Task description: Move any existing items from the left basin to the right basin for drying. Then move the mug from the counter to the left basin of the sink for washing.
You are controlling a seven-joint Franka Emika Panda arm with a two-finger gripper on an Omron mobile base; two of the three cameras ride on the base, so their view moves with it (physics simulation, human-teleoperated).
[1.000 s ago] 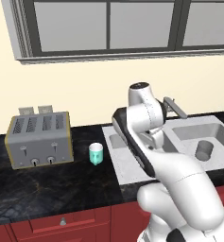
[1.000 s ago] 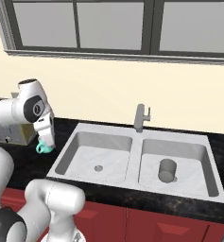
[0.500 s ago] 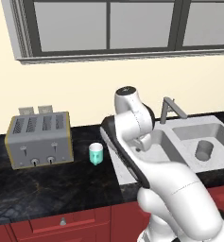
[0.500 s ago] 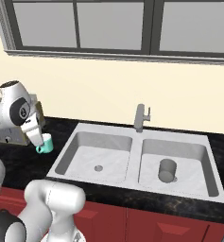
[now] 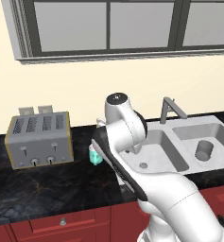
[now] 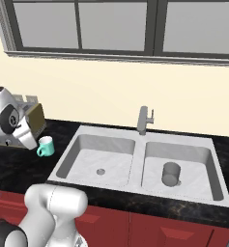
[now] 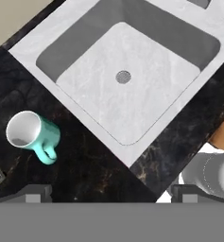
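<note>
hovering wide open above the counter (image 7: 90, 175), the gripper (image 7: 111, 191) hangs near the mug (image 7: 32, 133).

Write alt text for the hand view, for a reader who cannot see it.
Looking down from the hand, the teal-and-white mug stands on the black counter beside the left basin, its handle toward the lower right. The basin holds nothing but its round drain. The two fingers sit wide apart at the bottom edge.
</note>
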